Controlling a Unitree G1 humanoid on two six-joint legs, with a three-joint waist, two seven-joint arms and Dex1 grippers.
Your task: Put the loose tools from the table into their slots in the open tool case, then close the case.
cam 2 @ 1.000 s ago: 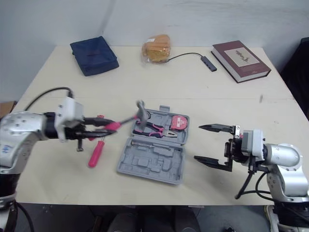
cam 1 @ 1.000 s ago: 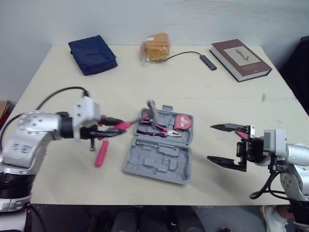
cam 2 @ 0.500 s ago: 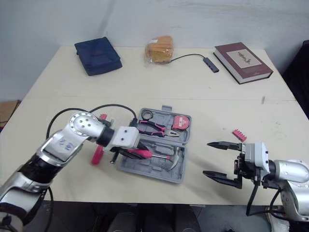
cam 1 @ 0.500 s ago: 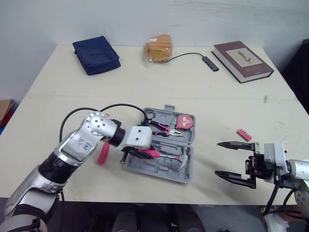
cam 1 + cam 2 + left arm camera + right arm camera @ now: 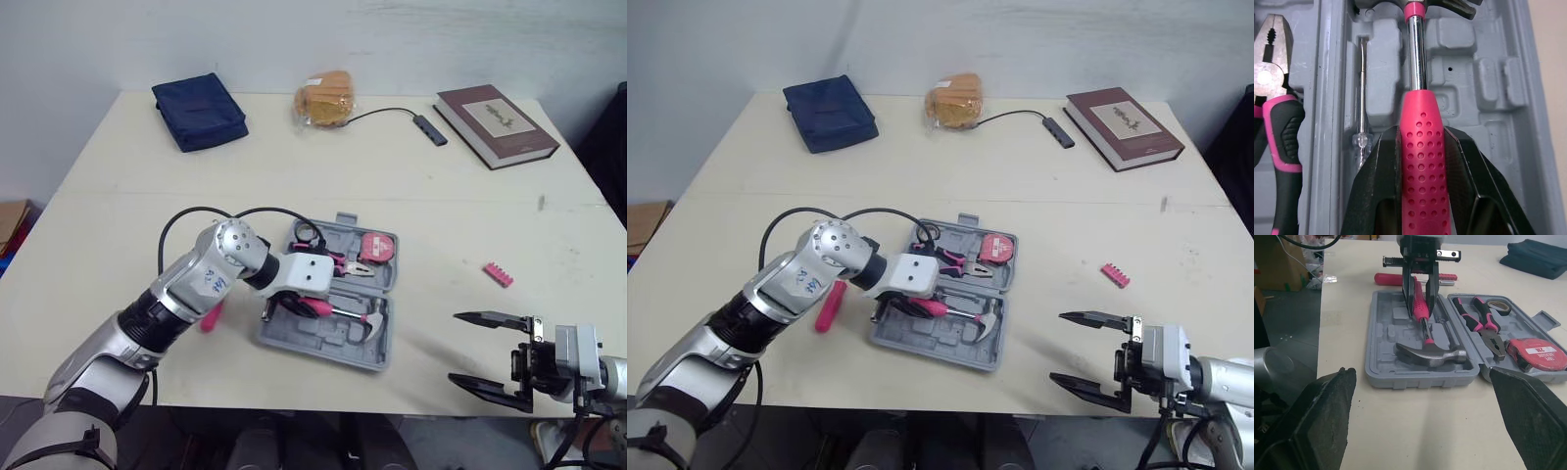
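My left gripper (image 5: 1420,134) clamps pink-handled hammer (image 5: 1431,354) into grey plastic tool case (image 5: 323,351).
Remaining: pink screwdriver (image 5: 826,306), pink bit strip (image 5: 498,274), closing; right gripper (image 5: 454,346) spread, empty.

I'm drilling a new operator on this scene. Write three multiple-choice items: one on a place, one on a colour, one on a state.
1. Relative to the tool case, the pink bit strip lies: A inside it; B on the table to its right; C on the table to its left.
2. The hammer has a grip that is: A blue; B pink; C yellow.
3. The right gripper is: A shut on the bit strip; B shut on the hammer; C open and empty.

Key: 1 B, the strip sits on bare table right of the case. 2 B, the left gripper clamps a pink dotted grip. 3 C, its fingers are spread with nothing between them.
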